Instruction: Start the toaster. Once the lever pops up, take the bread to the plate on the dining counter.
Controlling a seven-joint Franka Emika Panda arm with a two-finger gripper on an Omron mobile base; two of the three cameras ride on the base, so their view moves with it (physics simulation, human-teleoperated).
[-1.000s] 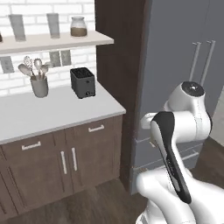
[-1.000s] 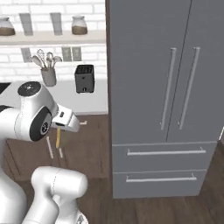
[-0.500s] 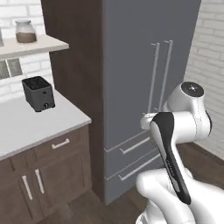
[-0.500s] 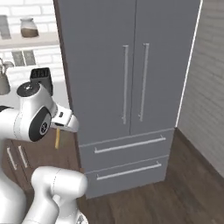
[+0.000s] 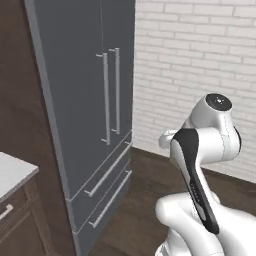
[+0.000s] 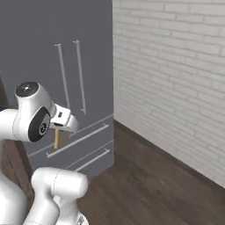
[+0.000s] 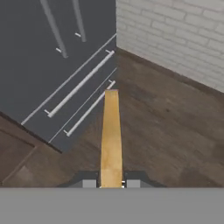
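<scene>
A pale tan bread slice (image 7: 111, 135) sticks out edge-on between the two dark fingertips (image 7: 89, 183) of my gripper (image 7: 111, 184), which is shut on it. In the right base view the bread (image 6: 56, 139) hangs below the white hand (image 6: 66, 121), in front of the fridge drawers. The arm is folded close to the base and the bread is held well above the floor. The toaster, the plate and the dining counter are out of view.
A tall dark grey fridge (image 5: 85, 100) with long vertical handles and two drawers stands to the left. A white brick wall (image 5: 200, 60) runs behind and to the right. Dark wood floor (image 6: 145, 184) lies ahead. A white counter corner (image 5: 12, 172) pokes in at lower left.
The whole picture has swung right with the base: toaster, shelf and counter have slid off to the left, and fridge and brick wall have come in. The arm keeps its pose, bread still gripped.
</scene>
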